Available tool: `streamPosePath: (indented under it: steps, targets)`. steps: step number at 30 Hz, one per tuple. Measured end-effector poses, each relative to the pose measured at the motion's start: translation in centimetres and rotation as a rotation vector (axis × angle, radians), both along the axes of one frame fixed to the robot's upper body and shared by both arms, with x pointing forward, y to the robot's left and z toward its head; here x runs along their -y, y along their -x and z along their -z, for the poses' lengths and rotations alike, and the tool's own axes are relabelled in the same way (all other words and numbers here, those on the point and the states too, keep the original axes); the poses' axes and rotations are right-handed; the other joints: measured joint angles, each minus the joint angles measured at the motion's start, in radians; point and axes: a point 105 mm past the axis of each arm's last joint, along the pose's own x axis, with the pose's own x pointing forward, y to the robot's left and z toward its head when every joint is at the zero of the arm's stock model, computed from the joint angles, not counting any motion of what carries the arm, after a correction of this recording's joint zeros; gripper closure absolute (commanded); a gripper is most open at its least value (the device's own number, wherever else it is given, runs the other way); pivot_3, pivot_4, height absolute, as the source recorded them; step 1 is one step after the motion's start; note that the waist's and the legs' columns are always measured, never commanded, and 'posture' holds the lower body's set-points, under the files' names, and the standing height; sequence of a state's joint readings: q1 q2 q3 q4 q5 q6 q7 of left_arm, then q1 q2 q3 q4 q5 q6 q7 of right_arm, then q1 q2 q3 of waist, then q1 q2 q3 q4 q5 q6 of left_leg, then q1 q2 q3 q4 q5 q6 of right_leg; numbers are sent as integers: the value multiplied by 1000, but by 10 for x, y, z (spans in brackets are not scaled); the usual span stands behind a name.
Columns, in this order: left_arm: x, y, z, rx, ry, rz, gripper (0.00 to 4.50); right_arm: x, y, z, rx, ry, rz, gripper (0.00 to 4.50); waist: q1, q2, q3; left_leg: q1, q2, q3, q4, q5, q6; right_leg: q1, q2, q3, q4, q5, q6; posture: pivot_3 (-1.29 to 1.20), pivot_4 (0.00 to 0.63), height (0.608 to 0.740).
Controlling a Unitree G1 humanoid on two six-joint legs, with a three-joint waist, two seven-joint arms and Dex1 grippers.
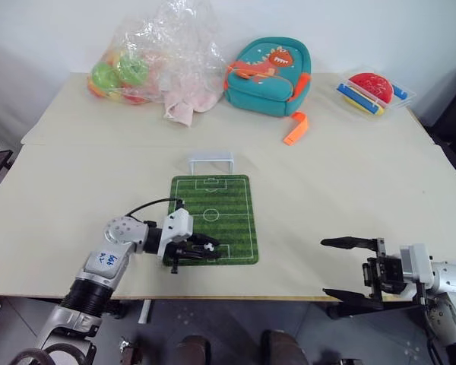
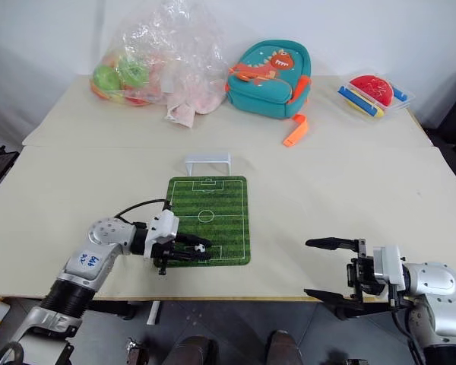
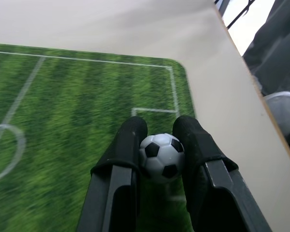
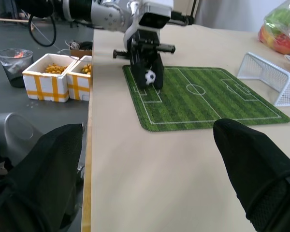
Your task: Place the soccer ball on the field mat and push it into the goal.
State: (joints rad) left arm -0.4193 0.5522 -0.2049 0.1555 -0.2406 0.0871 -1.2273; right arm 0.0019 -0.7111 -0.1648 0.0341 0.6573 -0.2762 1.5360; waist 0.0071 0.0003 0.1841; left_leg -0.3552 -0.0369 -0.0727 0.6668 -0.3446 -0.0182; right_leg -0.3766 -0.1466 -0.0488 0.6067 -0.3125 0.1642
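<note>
Over the mat's [image 1: 213, 217] near end, the left hand [image 1: 205, 248] clenched the ball [image 3: 162, 155], not yet set down or pushed to the goal [image 1: 211, 161], while the right hand [image 1: 342, 266] gaped empty.

field mat [image 1: 216, 217] at table [image 1: 349, 175] centre, goal [image 1: 211, 161] just behind it, soccer ball [image 3: 161, 155] over mat's near end

Two head eyes look down on the whole tabletop [image 1: 349, 175]. Each wrist camera sits low and close. All see the field mat [image 1: 220, 213].
</note>
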Motion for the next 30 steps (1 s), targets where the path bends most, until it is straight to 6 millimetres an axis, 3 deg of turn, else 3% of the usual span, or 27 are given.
streamPosePath:
  steps: [9, 10, 15, 24, 30]
  targets:
    - [7, -1, 3, 71, -5, 17, 3627, -17, 0, -15, 19, -10, -20, 0, 16, 0, 0, 0, 0, 0, 0, 0, 0, 0, 0, 0, 0, 0, 0, 0, 150, 740]
    - [9, -2, 3, 72, 2, 14, 2911, -19, 0, -16, 20, -11, -20, 0, 17, 0, 0, 0, 0, 0, 0, 0, 0, 0, 0, 0, 0, 0, 0, 0, 150, 740]
    - [11, 1, 3, 70, 23, 34, 1559, -26, 1, -22, 22, -17, -22, 0, 18, 0, 0, 0, -1, 0, 0, 0, 0, 0, 0, 0, 0, 0, 0, 0, 150, 740]
    - [12, 0, -7, 121, 84, 31, 1559, -37, 3, -23, -16, -33, -31, 0, 17, 0, 0, 0, 0, 0, 0, 0, 0, 0, 0, 0, 0, 0, 0, 0, 150, 740]
    - [8, 12, -37, 143, 207, 82, 1559, -39, 3, -21, -50, -36, -32, 0, 15, 0, 0, -1, 0, 0, 0, 0, 0, 0, 0, 0, 0, 0, 0, 0, 150, 740]
